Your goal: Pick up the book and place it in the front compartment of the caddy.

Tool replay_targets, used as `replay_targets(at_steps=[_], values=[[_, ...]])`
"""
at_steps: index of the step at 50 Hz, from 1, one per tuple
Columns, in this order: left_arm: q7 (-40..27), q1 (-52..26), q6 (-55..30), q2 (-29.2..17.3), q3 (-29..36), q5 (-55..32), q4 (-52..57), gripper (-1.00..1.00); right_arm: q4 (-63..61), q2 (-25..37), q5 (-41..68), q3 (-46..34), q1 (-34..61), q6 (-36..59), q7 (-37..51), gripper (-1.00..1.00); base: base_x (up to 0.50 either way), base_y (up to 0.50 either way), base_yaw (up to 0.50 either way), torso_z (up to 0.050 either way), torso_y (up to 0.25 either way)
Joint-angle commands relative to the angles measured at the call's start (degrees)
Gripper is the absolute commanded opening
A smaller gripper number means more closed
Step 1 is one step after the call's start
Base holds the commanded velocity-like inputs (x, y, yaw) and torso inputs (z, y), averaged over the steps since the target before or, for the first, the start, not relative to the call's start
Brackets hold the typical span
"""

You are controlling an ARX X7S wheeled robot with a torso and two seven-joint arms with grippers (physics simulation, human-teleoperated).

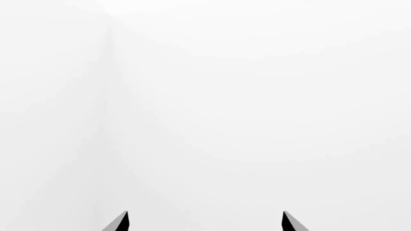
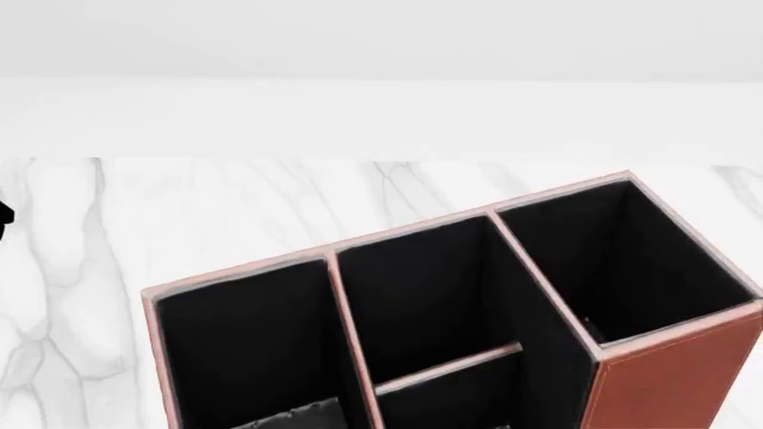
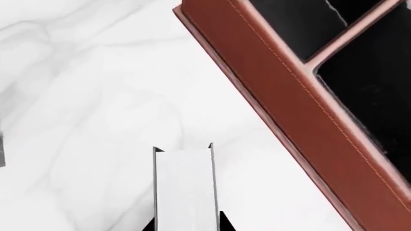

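The right gripper (image 3: 186,226) holds the book (image 3: 185,187) beside the caddy (image 3: 301,120); the left gripper (image 1: 204,222) gapes wide; placing remains

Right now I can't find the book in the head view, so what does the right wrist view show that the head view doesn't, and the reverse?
Only the right wrist view shows the book, white page edges facing the camera, clamped between the right gripper's fingertips above the marble table, beside the caddy's brown outer wall.

Only the head view shows the caddy from above: two large side compartments and the middle column split by a low cross divider.

Both show the caddy and the marble table.
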Motion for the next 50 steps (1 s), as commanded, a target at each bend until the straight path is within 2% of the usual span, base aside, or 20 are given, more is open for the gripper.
replay_targets(at_steps=[1,5,9,14,19,24,31,43,50], values=[[1.10,-0.22,-0.10,0.92,-1.43,1.00,0.04,1.00,-5.13,-0.79,4.10,8.86,4.25,2.02,-2.22,-1.00,0.00,0.00,0.00,0.000,0.000],[1.02,-0.32,-0.18,0.84,-1.43,0.88,0.12,1.00,-7.57,-0.72,7.89,12.25,10.78,5.48,-3.87,-1.00,0.00,0.00,0.00,0.000,0.000],[1.00,-0.34,-0.10,0.76,-1.32,0.87,-0.03,1.00,-8.86,-0.61,9.52,12.41,17.55,8.88,-5.39,-1.00,0.00,0.00,0.00,0.000,0.000],[1.05,-0.45,0.15,0.68,-1.21,0.85,-0.48,1.00,-10.16,-1.75,13.68,12.39,32.08,15.91,-8.93,-1.00,0.00,0.00,0.00,0.000,0.000],[1.15,-0.57,0.28,0.50,-1.19,0.74,-0.77,1.00,-8.57,-3.32,13.64,6.04,51.01,23.01,-13.42,-1.00,0.00,0.00,0.00,0.000,0.000],[1.00,-0.59,0.41,0.48,-1.41,0.58,-0.78,1.00,-5.79,-6.38,13.86,1.53,66.03,28.98,-16.73,-1.00,0.00,0.00,0.00,0.000,0.000],[0.89,-0.56,0.48,0.42,-1.18,0.54,-0.79,1.00,0.17,-9.17,10.82,-6.69,82.41,31.28,-19.60,-1.00,0.00,0.00,0.00,0.000,0.000],[0.58,-0.13,0.55,0.34,-0.99,0.42,-0.47,1.00,8.33,-12.25,6.79,-14.74,98.27,31.12,-21.93,-1.00,0.00,0.00,0.00,0.000,0.001],[0.49,0.17,0.64,0.12,-0.67,0.55,-0.21,1.00,9.82,-13.64,6.44,-15.15,101.45,31.28,-21.79,-1.00,0.00,0.00,0.00,0.000,0.000]])
